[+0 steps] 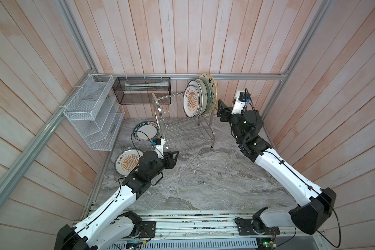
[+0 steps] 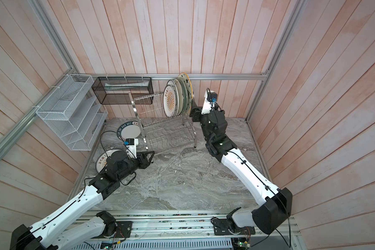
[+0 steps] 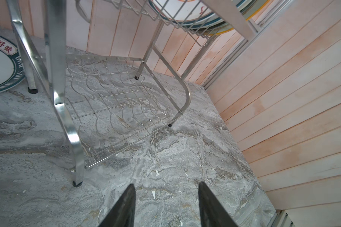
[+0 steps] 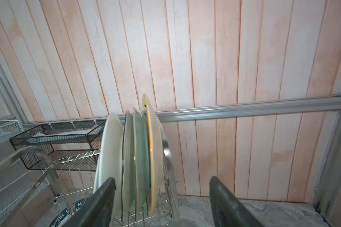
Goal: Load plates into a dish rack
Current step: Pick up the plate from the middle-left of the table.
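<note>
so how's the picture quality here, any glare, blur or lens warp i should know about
Both top views: strong wide-angle warp, the wall planks fan outward, with even light and soft shadows. Left wrist view: bright glare patches on the dish rack leg, marble tabletop sharp. Right wrist view: plates slightly soft, near gripper fingers blurred.

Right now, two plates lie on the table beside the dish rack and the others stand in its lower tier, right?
No: the standing plates sit in the dish rack's upper tier; both top views show the lower tier bare. The lettered plate and the sunburst plate do lie on the table.
</note>
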